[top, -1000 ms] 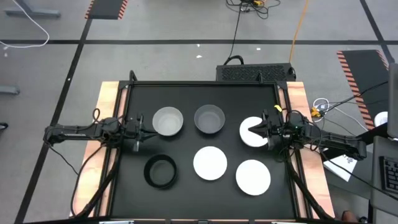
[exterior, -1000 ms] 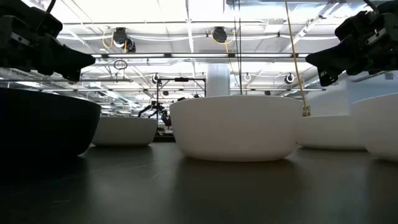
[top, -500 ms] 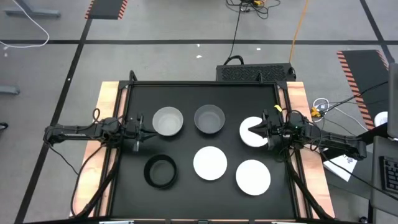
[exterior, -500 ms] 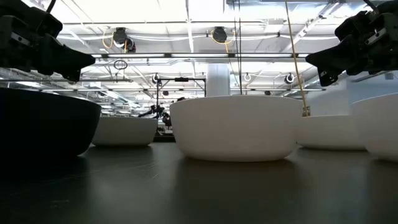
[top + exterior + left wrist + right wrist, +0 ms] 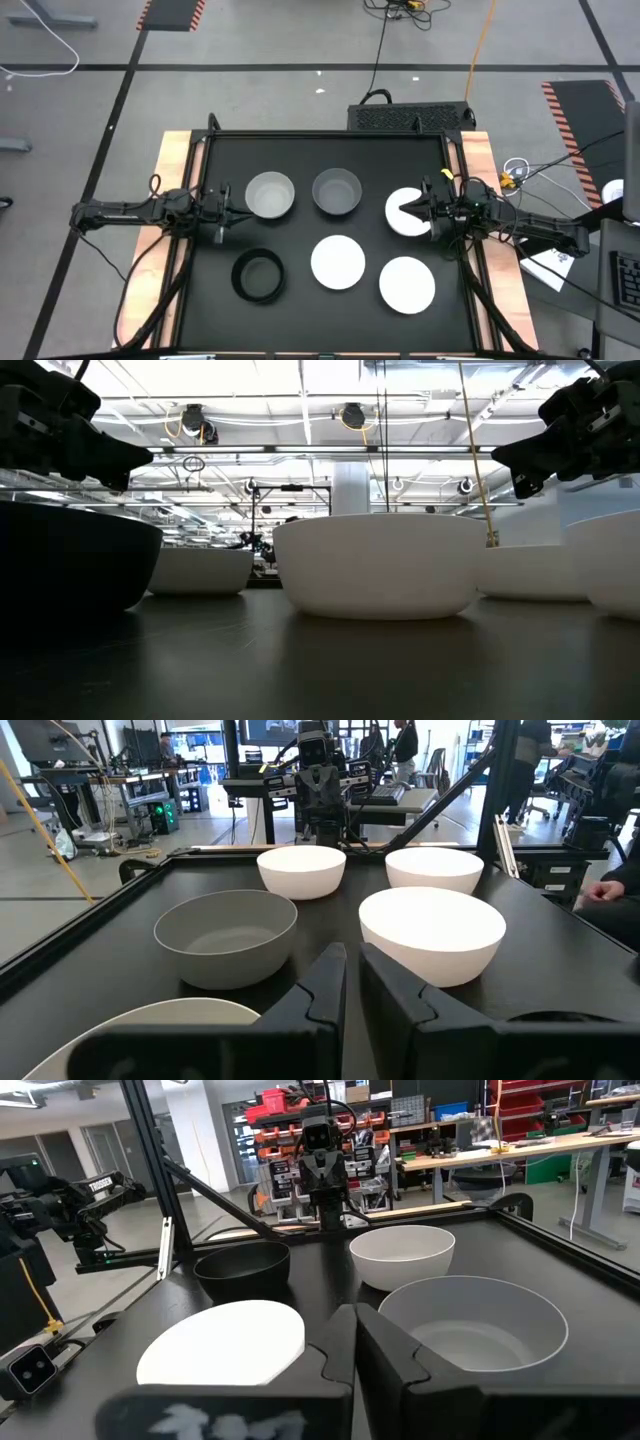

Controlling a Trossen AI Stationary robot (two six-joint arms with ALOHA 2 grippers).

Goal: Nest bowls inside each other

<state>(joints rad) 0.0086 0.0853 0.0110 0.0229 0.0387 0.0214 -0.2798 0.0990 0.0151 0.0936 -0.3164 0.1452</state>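
Six bowls stand on their bases on the black table. In the far row are a light grey bowl [image 5: 270, 195], a darker grey bowl [image 5: 337, 192] and a white bowl [image 5: 406, 214]. In the near row are a black bowl [image 5: 258, 275] and two white bowls [image 5: 338, 262] [image 5: 407, 284]. My left gripper [image 5: 238, 207] [image 5: 351, 982] is shut and hangs in the air just left of the light grey bowl [image 5: 140, 1030]. My right gripper [image 5: 404, 207] [image 5: 358, 1342] is shut and hovers over the far white bowl's right part. The low view shows both grippers [image 5: 135, 457] [image 5: 505, 458] raised above the bowls.
A raised black rim [image 5: 330, 135] frames the table, with wooden strips [image 5: 172, 160] outside it on the left and right. A dark box [image 5: 410, 117] and cables lie on the floor beyond the far edge. Bare table lies along the near edge and between the rows.
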